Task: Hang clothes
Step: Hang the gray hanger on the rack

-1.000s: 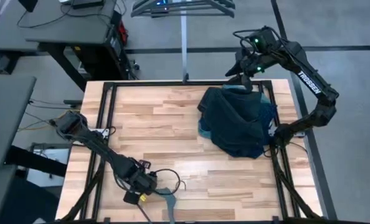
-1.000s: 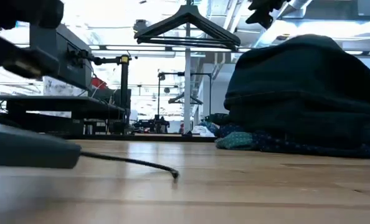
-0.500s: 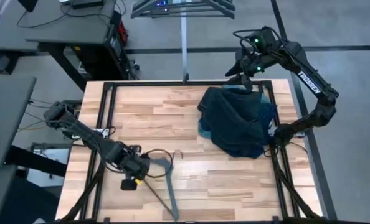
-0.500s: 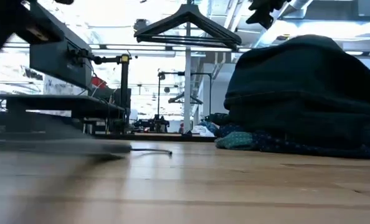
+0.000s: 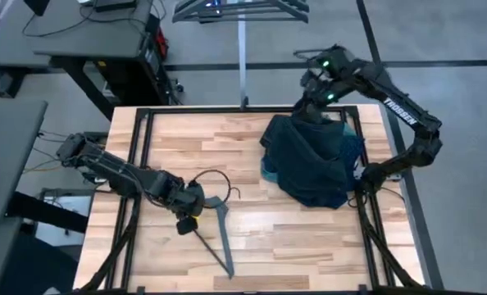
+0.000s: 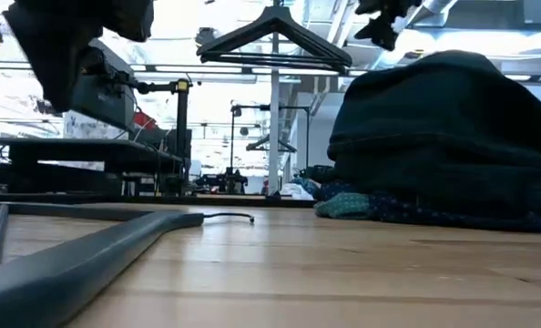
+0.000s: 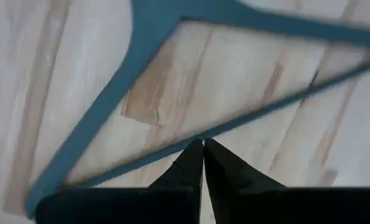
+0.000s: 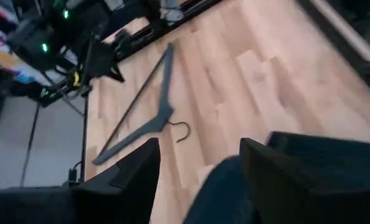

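The clothes lie in a heap at the table's far right. Dark jeans are on top, with a teal shirt and a navy dotted shirt showing at the heap's foot. My right gripper stands open above the heap's far edge and touches nothing. A grey-blue hanger lies flat on the table left of centre, its wire hook pointing toward the far edge. My left gripper is shut at the hanger's left side. My left gripper meets the hanger's thin lower bar near its middle, with its shut fingertips coming down at a slant from the table's left. The tips themselves hide whether the bar runs between them. The hanger rests flat on the wood.
A rack with black hangers stands on a post beyond the table's far edge, seen in the low view as hangers overhead. Black frame rails run along the table's sides. Bare wood lies between the hanger and the heap.
My left gripper has gone from the near edge toward the table's middle. The hanger has come with it and has swung about, from hanging half over the near edge to lying fully on the table. My right gripper has shifted slightly left and down toward the heap.
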`<state>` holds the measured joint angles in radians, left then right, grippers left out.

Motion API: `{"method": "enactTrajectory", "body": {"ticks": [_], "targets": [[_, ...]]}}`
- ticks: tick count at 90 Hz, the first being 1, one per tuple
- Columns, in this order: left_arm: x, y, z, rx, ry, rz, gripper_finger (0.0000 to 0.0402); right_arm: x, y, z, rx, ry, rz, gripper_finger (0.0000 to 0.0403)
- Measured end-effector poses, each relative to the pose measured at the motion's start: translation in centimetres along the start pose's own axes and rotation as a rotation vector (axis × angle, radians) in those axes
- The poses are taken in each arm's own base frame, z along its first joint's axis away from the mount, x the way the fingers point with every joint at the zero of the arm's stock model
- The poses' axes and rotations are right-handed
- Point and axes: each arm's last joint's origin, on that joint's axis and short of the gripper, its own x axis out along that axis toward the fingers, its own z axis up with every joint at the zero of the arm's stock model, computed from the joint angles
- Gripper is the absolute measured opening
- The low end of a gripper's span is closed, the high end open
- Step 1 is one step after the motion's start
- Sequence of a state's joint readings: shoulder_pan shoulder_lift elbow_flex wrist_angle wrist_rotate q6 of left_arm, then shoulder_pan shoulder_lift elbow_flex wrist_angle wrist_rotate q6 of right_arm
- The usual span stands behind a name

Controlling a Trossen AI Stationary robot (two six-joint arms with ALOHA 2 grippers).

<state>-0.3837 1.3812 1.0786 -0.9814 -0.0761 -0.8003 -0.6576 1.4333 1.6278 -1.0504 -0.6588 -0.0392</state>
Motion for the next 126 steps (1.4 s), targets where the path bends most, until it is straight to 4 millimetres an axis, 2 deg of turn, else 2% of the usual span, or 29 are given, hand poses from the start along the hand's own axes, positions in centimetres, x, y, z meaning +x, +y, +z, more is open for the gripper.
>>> {"method": "enactTrajectory", "body": {"ticks": [11,21,30,46,63,76,104,126], "targets": [[-1.0,-0.7,-0.6,-0.096,-0.164,0.022,0.0,4.4,0.2,-1.6,0.05,0.053,0.064,0.0208],[-1.3,-1.4,-2.1,-0.122,-0.246,0.002,0.0,8.6,1.4,-3.5,0.117,0.093,0.135,0.0208],[-0.5,-2.0,-3.9,-0.148,-0.227,-0.015,0.0,11.6,3.4,-4.9,0.134,0.09,0.202,0.0208],[1.5,-3.2,-6.8,-0.189,-0.276,-0.101,0.0,15.5,7.2,-6.1,0.106,-0.044,0.212,0.0208],[2.8,-3.3,-9.4,-0.2,-0.3,-0.111,0.0,20.0,9.1,-7.1,0.08,0.013,0.163,0.0208],[3.2,-3.2,-10.3,-0.163,-0.288,-0.102,0.0,22.6,11.0,-7.3,0.061,0.059,0.172,0.0208],[4.6,-2.2,-11.1,-0.133,-0.299,-0.064,0.0,30.4,14.6,-10.3,0.363,0.224,0.139,0.0208],[6.6,-2.1,-11.5,-0.18,-0.366,-0.201,0.0,35.9,13.7,-14.2,0.581,0.33,0.022,0.0208]]}}
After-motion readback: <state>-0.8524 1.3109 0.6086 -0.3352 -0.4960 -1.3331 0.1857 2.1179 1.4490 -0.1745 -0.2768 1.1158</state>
